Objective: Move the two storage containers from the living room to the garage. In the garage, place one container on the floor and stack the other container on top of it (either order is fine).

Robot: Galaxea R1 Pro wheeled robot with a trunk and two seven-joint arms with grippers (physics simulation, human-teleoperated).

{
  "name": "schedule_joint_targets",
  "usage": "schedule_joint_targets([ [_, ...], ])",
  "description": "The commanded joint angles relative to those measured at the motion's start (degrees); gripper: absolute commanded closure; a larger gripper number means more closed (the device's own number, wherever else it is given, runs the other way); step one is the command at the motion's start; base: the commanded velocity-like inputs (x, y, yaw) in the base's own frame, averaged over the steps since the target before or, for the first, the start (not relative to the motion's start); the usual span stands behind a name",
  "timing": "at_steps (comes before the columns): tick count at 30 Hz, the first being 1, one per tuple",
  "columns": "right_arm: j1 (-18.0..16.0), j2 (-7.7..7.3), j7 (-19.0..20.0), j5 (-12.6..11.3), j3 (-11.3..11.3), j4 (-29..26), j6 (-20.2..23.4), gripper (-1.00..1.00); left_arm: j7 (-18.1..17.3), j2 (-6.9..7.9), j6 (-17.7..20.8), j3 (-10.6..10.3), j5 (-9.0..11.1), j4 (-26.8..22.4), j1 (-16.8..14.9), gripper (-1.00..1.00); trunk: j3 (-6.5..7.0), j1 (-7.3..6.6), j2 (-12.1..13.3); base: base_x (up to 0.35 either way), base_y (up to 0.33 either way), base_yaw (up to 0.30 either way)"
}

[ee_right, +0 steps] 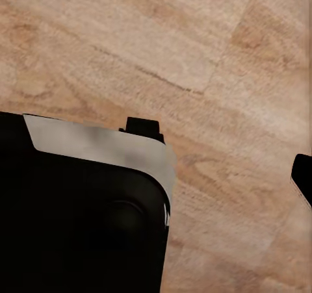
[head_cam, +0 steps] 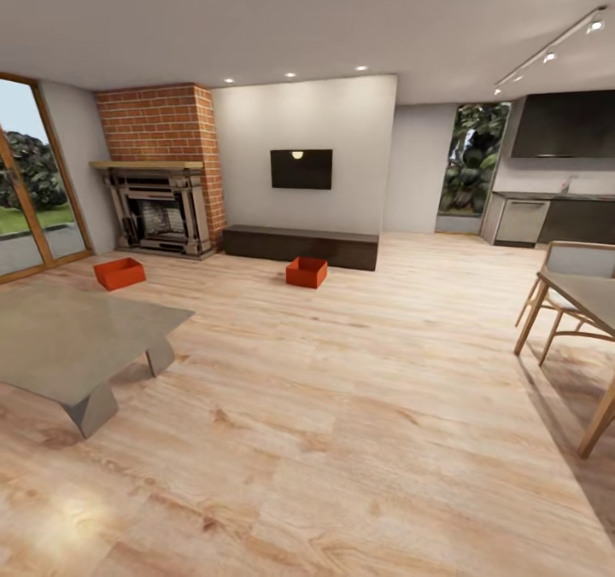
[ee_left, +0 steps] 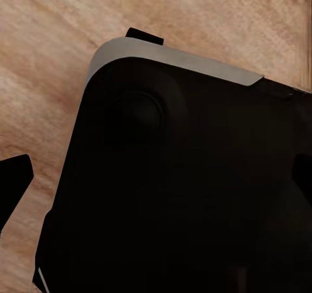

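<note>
Two orange-red storage containers stand on the light wood planks of the living room. One container (head_cam: 119,273) is in front of the brick fireplace (head_cam: 159,210); the other container (head_cam: 307,271) is before the dark low bench (head_cam: 299,246) under the wall TV (head_cam: 301,169). Both are several steps ahead of me, open-topped and upright. My left gripper (ee_left: 156,179) and right gripper (ee_right: 156,182) hang over my black base and the wood floor, fingertips wide apart, nothing between them. The garage and its floor are out of view.
A grey low table (head_cam: 68,338) sits near left, between me and the left container. A wooden dining table (head_cam: 589,304) and chair (head_cam: 559,291) stand at the right. Glass doors (head_cam: 34,193) line the left wall; a kitchen counter (head_cam: 555,217) is back right. A wide strip of floor leads to the right container.
</note>
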Motion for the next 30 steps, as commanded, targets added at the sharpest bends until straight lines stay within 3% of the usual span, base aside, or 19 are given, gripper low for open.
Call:
schedule_joint_targets([
  [1,-0.1,0.03,0.0,-0.4,0.5,0.1,-0.3,-1.00,0.0,-0.03,-0.1,0.4,0.1,0.0,0.0,-1.00,-0.05,0.03,0.0,0.325,0.000,0.000],
  [18,-0.1,0.02,0.0,-0.5,0.4,0.1,-0.7,-1.00,0.0,-0.03,-0.1,0.4,0.1,0.0,0.0,-1.00,-0.05,0.03,0.0,0.325,0.000,0.000],
  [30,-0.1,-0.03,0.2,-0.4,0.3,0.1,-0.7,-1.00,0.0,-0.03,-0.1,0.4,0.1,-0.1,0.0,-1.00,-0.05,0.03,0.0,0.325,0.070,-0.166],
])
